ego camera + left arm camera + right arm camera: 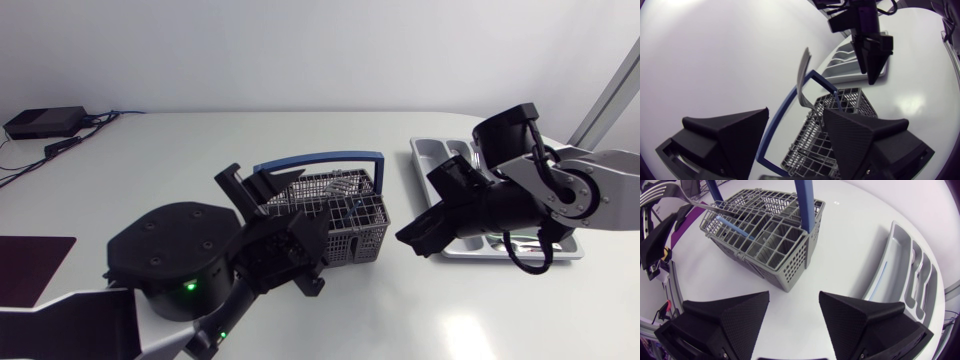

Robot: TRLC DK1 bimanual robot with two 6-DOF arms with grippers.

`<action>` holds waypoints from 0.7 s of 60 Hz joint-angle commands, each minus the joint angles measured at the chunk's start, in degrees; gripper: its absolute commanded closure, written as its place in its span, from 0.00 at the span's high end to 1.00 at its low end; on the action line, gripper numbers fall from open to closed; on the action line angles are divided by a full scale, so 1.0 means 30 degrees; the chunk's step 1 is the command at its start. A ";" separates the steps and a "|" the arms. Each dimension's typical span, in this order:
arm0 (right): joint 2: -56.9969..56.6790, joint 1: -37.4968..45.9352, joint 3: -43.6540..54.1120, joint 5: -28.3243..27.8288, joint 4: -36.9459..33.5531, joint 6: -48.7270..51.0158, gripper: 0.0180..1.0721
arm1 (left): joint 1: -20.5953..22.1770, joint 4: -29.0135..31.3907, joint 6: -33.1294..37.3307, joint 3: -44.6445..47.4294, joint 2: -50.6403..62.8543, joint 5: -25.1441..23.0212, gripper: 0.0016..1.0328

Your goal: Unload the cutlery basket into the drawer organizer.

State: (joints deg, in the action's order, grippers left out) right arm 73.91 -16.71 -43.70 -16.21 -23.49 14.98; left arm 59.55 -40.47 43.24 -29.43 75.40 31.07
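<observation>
Our left tool hangs open over the basket, a fork ahead. Our right tool gapes empty near the organizer.

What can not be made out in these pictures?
- Head view: the right arm hides most of the organizer and its contents.
- Head view: the left arm covers the basket's left part.
- Left wrist view: the fork's lower end is lost inside the basket.
- Right wrist view: the right claw hides the organizer's near end.
</observation>
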 commanded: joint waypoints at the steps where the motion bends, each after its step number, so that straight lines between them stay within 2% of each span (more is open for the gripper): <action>1: 0.0149 0.0150 0.0534 0.0100 0.0182 -0.0102 0.69 | -0.0572 0.0364 -0.0997 0.0845 -0.0376 -0.0776 0.77; 12: 0.0295 0.0003 0.0476 0.0100 0.0211 -0.0190 0.69 | -0.2360 0.1273 -0.1963 0.0640 -0.0259 -0.4028 0.77; 19: 0.0325 0.0003 0.0476 0.0100 0.0241 -0.0190 0.69 | -0.3151 0.1331 -0.2139 0.0318 0.0269 -0.5493 0.71; 24: 0.0325 0.0062 0.0476 0.0100 0.0211 -0.0160 0.69 | -0.3473 0.1302 -0.2374 -0.0034 0.0972 -0.5962 0.71; 36: 0.0530 0.0121 0.0447 0.0100 0.0328 -0.0102 0.69 | -0.3590 0.0804 -0.2696 -0.0444 0.2290 -0.6519 0.59; 42: 0.0559 0.0121 0.0447 0.0100 0.0358 -0.0102 0.69 | -0.3619 0.0628 -0.2755 -0.0854 0.2905 -0.6519 0.57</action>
State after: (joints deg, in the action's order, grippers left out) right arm 74.59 -16.71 -43.70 -16.21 -22.74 14.98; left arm 49.17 -37.21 36.29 -29.58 82.15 12.21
